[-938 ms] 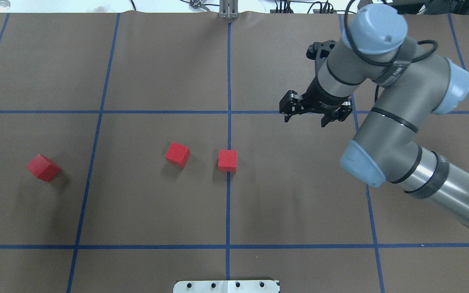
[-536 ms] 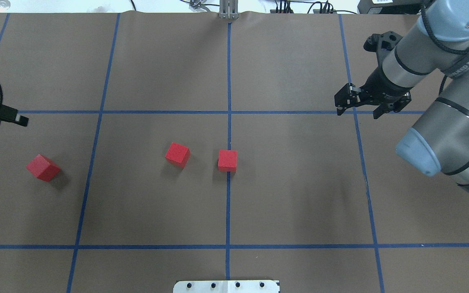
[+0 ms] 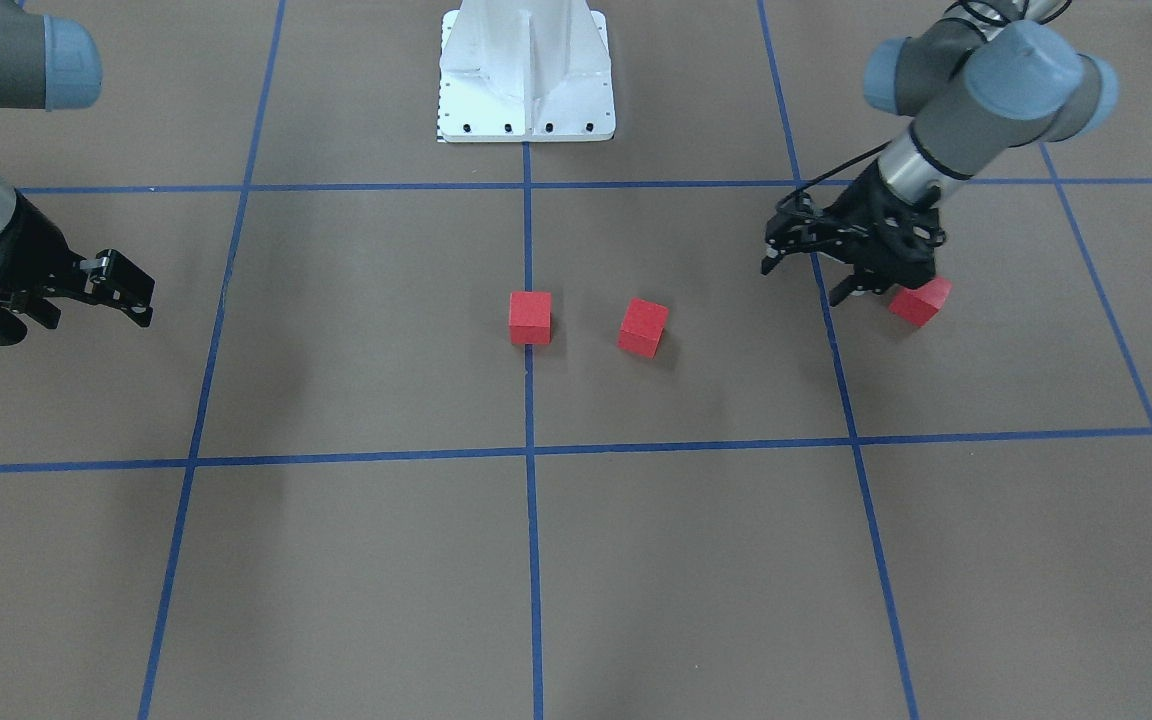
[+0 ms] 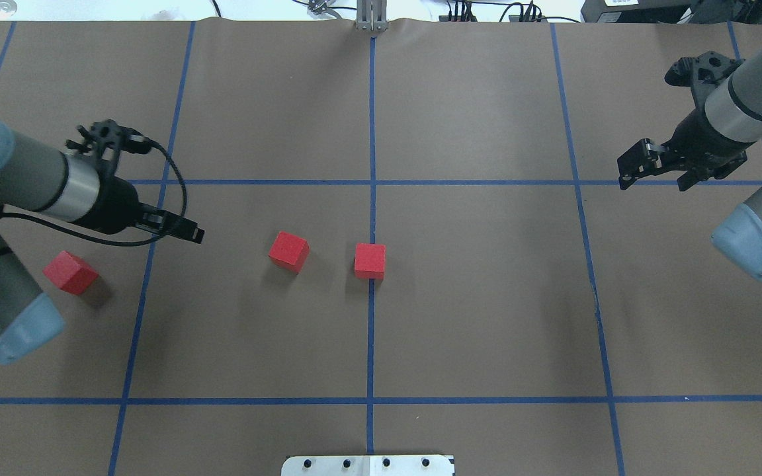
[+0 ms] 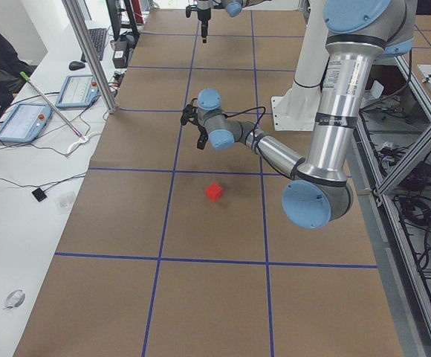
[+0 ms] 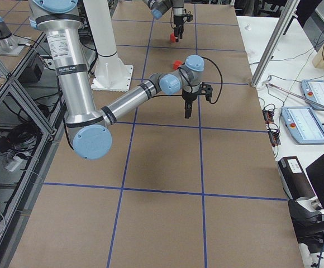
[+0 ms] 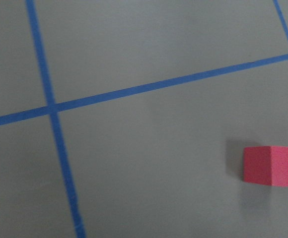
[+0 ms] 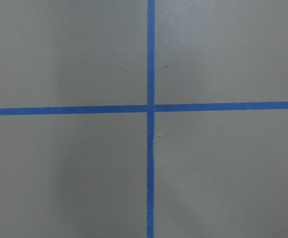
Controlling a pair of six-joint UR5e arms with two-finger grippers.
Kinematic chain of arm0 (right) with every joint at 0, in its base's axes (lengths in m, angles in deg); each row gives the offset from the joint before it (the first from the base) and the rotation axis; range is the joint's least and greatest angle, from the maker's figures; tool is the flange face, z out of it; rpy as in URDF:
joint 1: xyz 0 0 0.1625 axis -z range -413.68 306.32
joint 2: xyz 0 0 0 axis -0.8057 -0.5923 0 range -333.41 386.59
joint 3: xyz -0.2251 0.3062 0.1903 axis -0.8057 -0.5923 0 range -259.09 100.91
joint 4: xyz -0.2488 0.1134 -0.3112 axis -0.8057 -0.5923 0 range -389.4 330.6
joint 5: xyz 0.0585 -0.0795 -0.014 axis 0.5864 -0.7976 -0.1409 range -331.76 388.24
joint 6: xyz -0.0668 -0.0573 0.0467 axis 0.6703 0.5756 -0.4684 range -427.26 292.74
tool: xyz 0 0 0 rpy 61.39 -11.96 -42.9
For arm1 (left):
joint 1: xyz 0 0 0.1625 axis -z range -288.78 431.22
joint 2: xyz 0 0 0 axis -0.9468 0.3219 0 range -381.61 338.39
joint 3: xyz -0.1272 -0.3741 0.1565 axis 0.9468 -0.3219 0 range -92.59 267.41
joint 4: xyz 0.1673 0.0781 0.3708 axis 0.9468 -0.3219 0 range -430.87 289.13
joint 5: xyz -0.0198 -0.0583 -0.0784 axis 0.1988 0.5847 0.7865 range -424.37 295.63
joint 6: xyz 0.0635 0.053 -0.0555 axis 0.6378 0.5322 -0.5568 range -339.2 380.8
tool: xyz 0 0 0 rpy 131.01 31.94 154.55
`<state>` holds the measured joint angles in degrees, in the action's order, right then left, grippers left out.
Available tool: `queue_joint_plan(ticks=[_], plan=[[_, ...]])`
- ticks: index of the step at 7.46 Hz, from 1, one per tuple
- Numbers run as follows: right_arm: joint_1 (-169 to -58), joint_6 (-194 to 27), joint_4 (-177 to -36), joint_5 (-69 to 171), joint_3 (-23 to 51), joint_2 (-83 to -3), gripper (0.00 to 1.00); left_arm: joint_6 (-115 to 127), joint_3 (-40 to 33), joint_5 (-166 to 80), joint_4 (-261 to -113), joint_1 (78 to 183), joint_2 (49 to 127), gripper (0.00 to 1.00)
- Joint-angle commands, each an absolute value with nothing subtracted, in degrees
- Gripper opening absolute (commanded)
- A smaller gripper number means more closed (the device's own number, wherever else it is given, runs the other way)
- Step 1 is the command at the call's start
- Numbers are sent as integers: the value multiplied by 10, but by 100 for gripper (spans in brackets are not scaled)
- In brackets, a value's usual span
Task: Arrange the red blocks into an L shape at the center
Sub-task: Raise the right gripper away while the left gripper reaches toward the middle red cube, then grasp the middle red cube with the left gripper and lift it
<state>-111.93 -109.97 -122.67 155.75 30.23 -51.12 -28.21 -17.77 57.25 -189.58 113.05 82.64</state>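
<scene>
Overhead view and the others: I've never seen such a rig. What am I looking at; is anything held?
Two robot arms work at a brown table with blue tape lines. The overhead picture looks from behind the robot; the front-facing one looks back at it, so sides swap; two come from the table's ends, two from the wrists. Lying apart, all red: the center block on the middle line, the near block left of it, the far block farther left. The left tool and right tool are open, holding nothing.
</scene>
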Motion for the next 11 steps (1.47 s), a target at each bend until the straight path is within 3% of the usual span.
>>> queue_joint_plan(ticks=[1, 5, 11], plan=[[-1123, -1092, -1227, 1560, 299, -517, 100, -248, -173, 495, -1752, 1056, 931, 99], [-1121, -1088, -1220, 1559, 294, -525, 100, -225, -82, 449, -1746, 1034, 999, 99], [-1121, -1088, -1219, 1559, 291, -525, 100, -224, -39, 445, -1747, 1031, 1021, 99]])
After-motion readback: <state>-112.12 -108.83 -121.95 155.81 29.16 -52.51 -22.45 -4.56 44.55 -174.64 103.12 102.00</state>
